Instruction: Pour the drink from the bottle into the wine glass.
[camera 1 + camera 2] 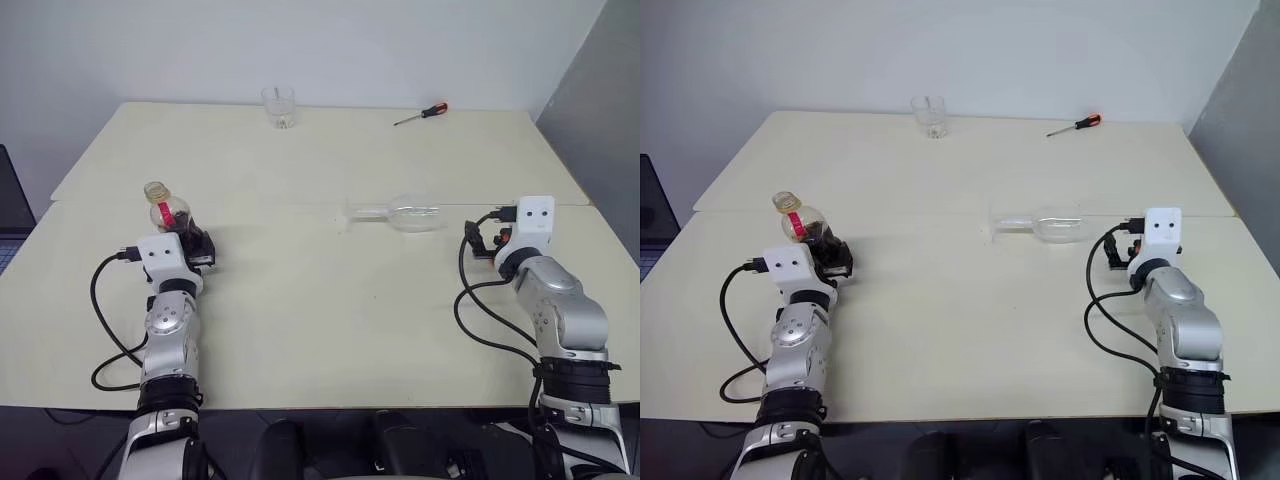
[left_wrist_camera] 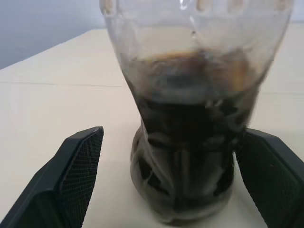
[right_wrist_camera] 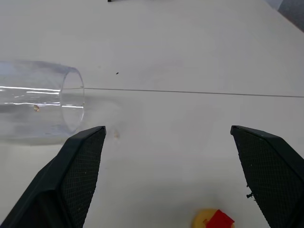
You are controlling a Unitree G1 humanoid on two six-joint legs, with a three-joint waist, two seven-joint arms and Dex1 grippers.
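The bottle [image 1: 168, 212] stands on the table's left side, open neck up, with the dark drink [image 2: 190, 142] filling its lower part. My left gripper [image 1: 192, 240] is open around the bottle's base. One finger [image 2: 78, 166] stands well clear of it and the other [image 2: 270, 166] sits close beside it. The wine glass [image 1: 412, 215] lies on its side near the table's middle, foot [image 1: 351, 213] pointing left and mouth [image 3: 73, 102] pointing right. My right gripper [image 1: 480, 240] is open, low over the table just right of the glass's mouth, with nothing between its fingers.
A short clear tumbler [image 1: 279, 106] stands at the back edge of the table [image 1: 320, 320]. A red-handled screwdriver [image 1: 422, 113] lies at the back right. A seam [image 3: 190, 91] crosses the tabletop. A grey wall panel [image 1: 600, 110] rises on the right.
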